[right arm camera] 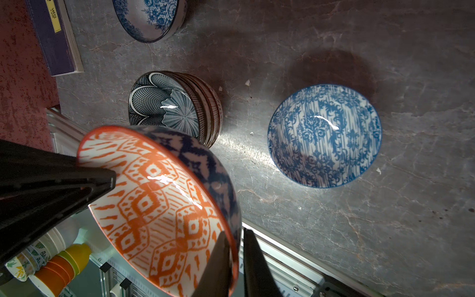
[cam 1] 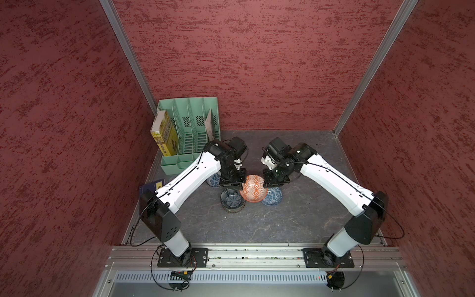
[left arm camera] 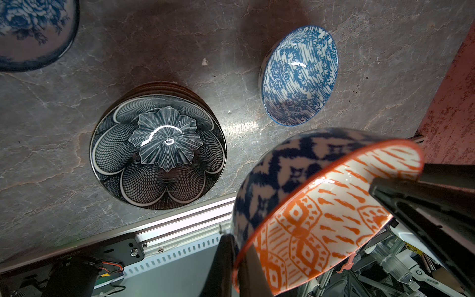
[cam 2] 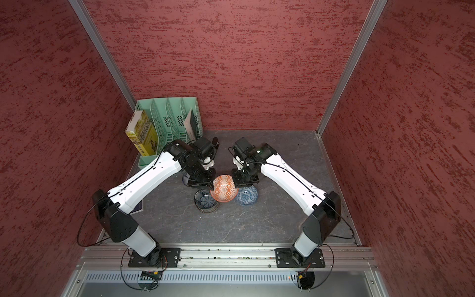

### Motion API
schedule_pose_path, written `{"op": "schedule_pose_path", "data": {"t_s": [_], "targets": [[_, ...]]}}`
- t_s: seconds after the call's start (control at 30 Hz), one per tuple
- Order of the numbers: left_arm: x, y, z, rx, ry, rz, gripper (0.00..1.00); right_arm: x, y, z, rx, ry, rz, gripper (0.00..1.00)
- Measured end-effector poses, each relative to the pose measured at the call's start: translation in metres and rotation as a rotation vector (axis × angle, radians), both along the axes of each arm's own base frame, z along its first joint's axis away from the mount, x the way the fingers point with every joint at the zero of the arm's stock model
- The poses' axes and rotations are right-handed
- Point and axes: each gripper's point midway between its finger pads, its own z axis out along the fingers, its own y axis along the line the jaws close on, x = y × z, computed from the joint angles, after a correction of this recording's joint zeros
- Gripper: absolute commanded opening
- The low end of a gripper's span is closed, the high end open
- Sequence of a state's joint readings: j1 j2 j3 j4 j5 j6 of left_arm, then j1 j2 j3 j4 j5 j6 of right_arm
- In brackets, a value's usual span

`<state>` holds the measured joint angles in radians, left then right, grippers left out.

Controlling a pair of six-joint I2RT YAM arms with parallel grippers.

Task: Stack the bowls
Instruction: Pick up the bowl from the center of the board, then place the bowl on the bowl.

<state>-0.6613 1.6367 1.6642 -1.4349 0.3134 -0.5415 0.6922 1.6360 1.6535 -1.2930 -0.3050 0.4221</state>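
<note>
**Status: partly done.**

**Stacked.** A stack [cam 1: 232,203] stands near the middle of the table [cam 1: 282,226]. The dark flower bowl [left arm camera: 159,149] is on top. The right wrist view shows the rims of several more bowls nested beneath it, but their exact count cannot be read.

**In hand.** The orange bowl [cam 1: 253,189] is off the table, held between the two arms. In both top views it sits over the gap between the stack and the patterned bowl [cam 1: 273,196].
- The left gripper [left arm camera: 237,244] is clenched on one side of the rim, with one finger inside and one outside.
- The right gripper [right arm camera: 235,234] straddles the opposite side of the rim in the same way and appears clamped on it.

This is judged to be a hand-over or a two-arm carry. One gripper would have to let go before the bowl can be lowered.

**Left to do.** Three bowls are not yet stacked:
1. The orange bowl, which goes into the flower bowl.
2. The patterned bowl, upright on the table near the stack, on the right arm's side.
3. The floral bowl [right arm camera: 151,18], on the table beyond the stack and partly hidden under the left arm in both top views.

**Caution.** The bowls are glazed, and a rim pinch may slip.
</note>
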Motion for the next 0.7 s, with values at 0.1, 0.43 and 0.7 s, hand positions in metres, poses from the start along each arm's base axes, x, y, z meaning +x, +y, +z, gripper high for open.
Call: {"op": "schedule_pose_path", "data": {"t_s": [0.1,0.43,0.7], "targets": [[0.000,0.000,0.000,-0.001,0.002,0.002,0.00,0.001,0.000,-0.001,-0.001,0.001,-0.006,0.07],[0.004,0.000,0.001,-0.006,-0.014,0.013,0.65,0.000,0.000,-0.007,-0.019,0.024,-0.007,0.00],[0.026,0.046,0.031,-0.037,-0.176,0.172,0.76,0.020,0.004,-0.011,-0.024,0.055,-0.034,0.00]]}}
